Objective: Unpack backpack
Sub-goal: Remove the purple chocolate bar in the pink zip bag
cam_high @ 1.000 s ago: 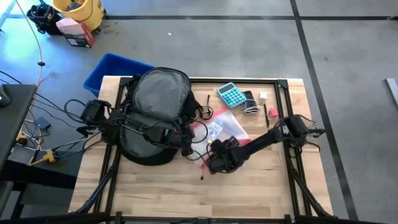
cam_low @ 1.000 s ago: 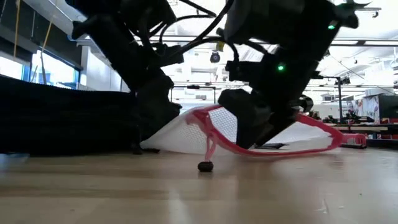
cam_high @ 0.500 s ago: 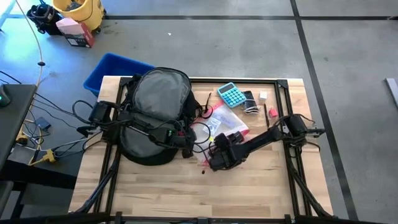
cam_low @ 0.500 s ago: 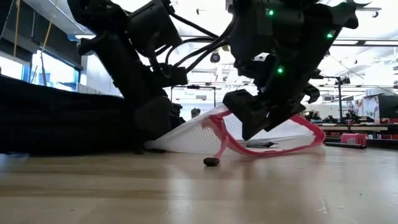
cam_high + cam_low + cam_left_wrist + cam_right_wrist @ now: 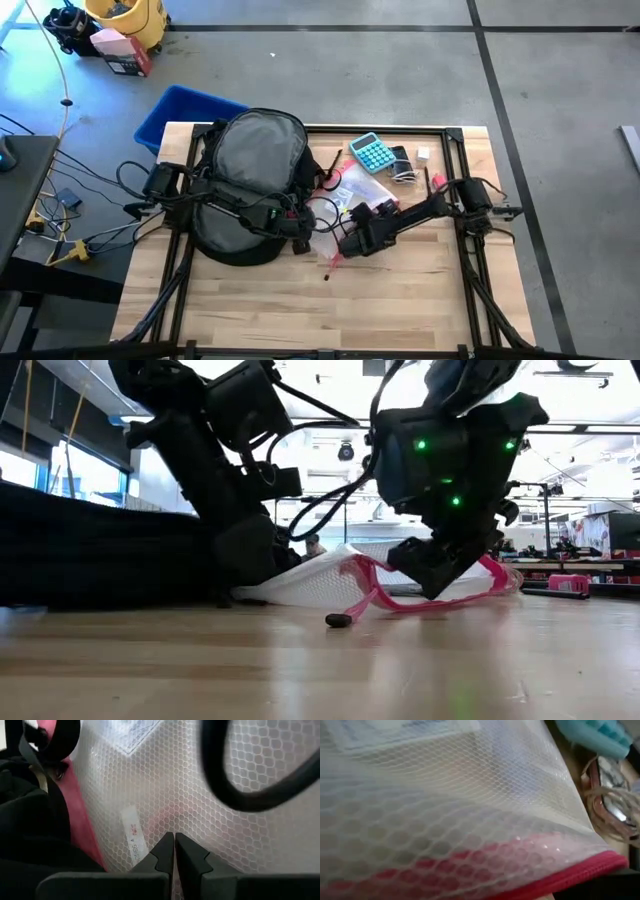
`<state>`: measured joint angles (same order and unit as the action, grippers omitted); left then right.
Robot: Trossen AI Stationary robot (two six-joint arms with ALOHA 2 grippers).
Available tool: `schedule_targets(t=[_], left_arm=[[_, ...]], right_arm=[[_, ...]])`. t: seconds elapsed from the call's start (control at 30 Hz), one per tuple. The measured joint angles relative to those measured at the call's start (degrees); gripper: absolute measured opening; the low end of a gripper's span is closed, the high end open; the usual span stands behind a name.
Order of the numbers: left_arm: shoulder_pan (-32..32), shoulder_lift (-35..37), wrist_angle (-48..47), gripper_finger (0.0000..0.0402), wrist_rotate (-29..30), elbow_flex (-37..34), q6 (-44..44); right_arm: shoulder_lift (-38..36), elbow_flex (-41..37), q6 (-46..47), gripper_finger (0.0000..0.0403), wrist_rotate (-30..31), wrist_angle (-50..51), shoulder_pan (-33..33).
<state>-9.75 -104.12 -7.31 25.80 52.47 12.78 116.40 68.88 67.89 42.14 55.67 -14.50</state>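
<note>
The black backpack (image 5: 250, 190) lies flat on the table's left half, grey back panel (image 5: 262, 150) up. Just right of it lies the clear mesh pouch (image 5: 360, 190) with its pink zip edge (image 5: 375, 595). My left gripper (image 5: 305, 235) is shut at the pouch's end nearest the backpack, with fingertips (image 5: 174, 840) against the mesh. My right gripper (image 5: 345, 245) stands at the pouch's near pink edge, and its own view shows mesh, the pink edge, the calculator and the coiled cable. A dark zip pull (image 5: 338, 620) rests on the wood. My left gripper rests its shut, empty fingertips against the pouch's mesh wall (image 5: 174, 831), close to the pink edge (image 5: 82, 830) beside the backpack. That end (image 5: 260, 592) stays low by the table. My right gripper is part open at the pouch's near pink edge (image 5: 400, 595), coming slanting from above and the right. The gripper hides the place of contact. That edge lies low by the table and the mesh slopes down toward the backpack.
A teal calculator (image 5: 372, 152), a coiled cable (image 5: 402, 172) and small bits (image 5: 436, 180) lie at the far right of the table. A blue bin (image 5: 180, 112) stands beyond the far left corner. The near half of the table shows bare wood (image 5: 300, 310).
My right gripper has moved toward the table's far right. The pouch has slid that way and its near edge lies lower. The end at my left gripper has stayed put.
</note>
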Motion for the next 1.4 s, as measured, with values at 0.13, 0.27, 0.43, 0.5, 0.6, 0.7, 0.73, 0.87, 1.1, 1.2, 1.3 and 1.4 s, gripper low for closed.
schedule_targets(t=[0.13,0.27,0.43,0.5,0.6,0.7,0.73,0.87,1.1,1.2,1.3,1.4], left_arm=[[-2.85,1.37,2.84,0.0000,-0.37,0.57,-4.87],[-6.66,2.19,6.09,0.0000,-1.76,2.14,-9.44],[-11.26,2.20,13.12,0.0017,-4.80,2.47,-17.81],[-12.21,2.08,14.56,0.0033,-4.54,2.49,-19.60],[-12.71,2.08,15.50,0.0068,-2.72,2.54,-20.03],[-12.82,1.79,18.31,0.0112,-1.70,2.57,-21.01],[-12.79,1.67,19.35,0.0126,-1.52,2.58,-21.77],[-12.77,0.38,21.87,0.0176,0.74,2.69,-27.24],[-12.01,-4.80,27.39,0.0208,7.75,2.71,-31.84],[-12.03,-6.43,28.78,0.0209,12.86,3.50,-34.54],[-11.99,-7.90,28.79,0.0209,19.19,4.89,-34.96],[-11.40,-9.25,28.68,0.0210,23.69,5.68,-34.76]], right_arm=[[0.00,1.82,4.03,0.0258,5.54,4.54,-2.15],[0.00,4.22,7.15,0.0258,10.08,9.05,-4.76],[-0.13,6.96,7.12,0.0258,13.54,10.50,-8.22],[-0.13,7.93,7.06,0.0258,14.68,11.51,-9.21],[-0.13,9.23,6.85,0.0258,15.43,12.04,-10.24],[-0.13,10.42,6.85,0.0258,15.92,11.97,-10.41],[-0.13,10.78,6.85,0.0258,16.06,11.79,-10.34],[-0.13,12.10,6.66,0.0258,17.49,11.39,-10.24],[-0.02,12.68,5.12,0.0258,17.48,10.08,-10.12],[-0.02,12.68,5.12,0.0258,17.47,9.98,-10.12],[-0.02,12.68,5.12,0.0258,17.47,9.91,-10.12],[-0.02,12.68,4.92,0.0258,17.24,9.83,-10.12]])
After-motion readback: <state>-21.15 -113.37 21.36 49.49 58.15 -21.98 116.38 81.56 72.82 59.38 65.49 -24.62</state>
